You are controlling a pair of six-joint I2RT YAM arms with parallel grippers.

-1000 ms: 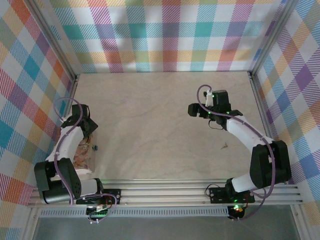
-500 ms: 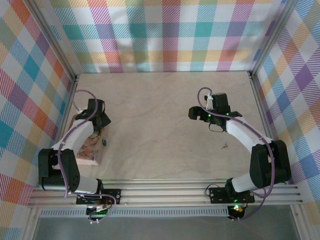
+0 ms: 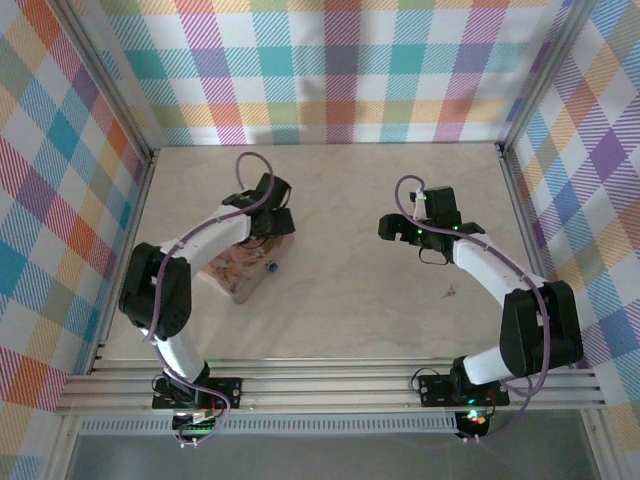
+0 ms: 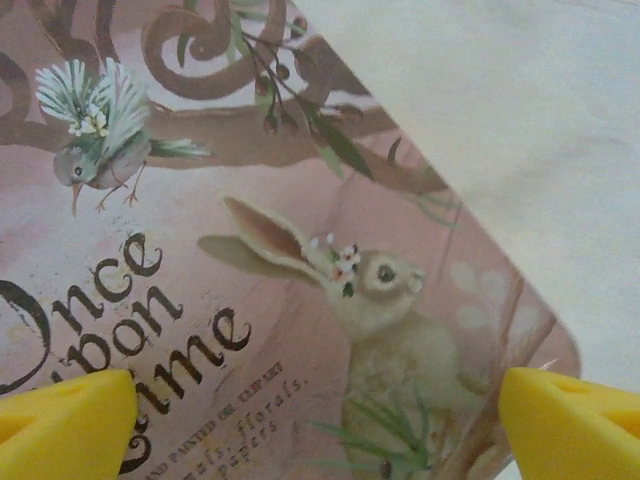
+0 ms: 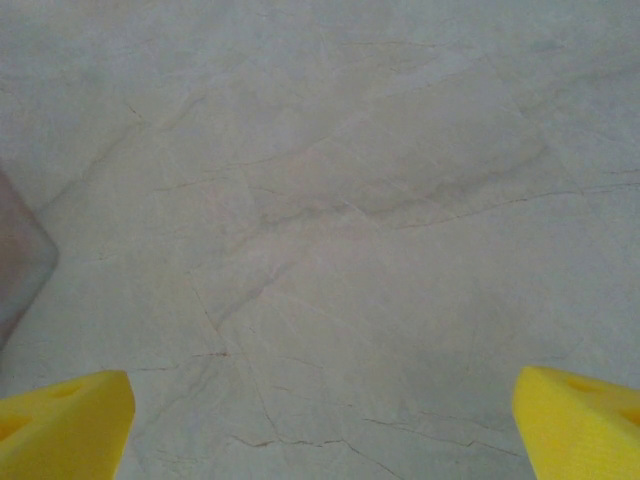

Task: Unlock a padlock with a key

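**Q:** How does the left gripper (image 4: 318,425) stand?

**A:** It is wide open. Its yellow fingers (image 4: 65,420) sit at the two lower corners of the left wrist view, with nothing clasped between them. Beneath them lies the lid of the pink box (image 4: 300,200), printed with a rabbit and a bird. Whether the fingers touch the box cannot be told.

**Q:** Where is the padlock (image 3: 271,266)?

**A:** In the top view it is a tiny blue body attached to the box, at the edge that faces the table's centre. It lies a little nearer the arm bases than the left gripper.

**Q:** And the right gripper (image 5: 320,425)?

**A:** It is likewise fully spread and empty, over bare table, well apart from the padlock. A small dark object (image 3: 450,292) lies near the right forearm. It may be the key, but it is too small to confirm.

**Q:** What does the step in hand require?

**A:** Judging from the layout, the lock must first be secured.
- The left gripper should shift off the box and centre over the blue body.
- It should narrow its span first, since the lock is far smaller than the present opening.
- It should close on the body only, leaving the shackle and keyhole exposed.
- The box crowds one side, so an approach from the free side is safer.
- A nudge could shift the lock along with the box.
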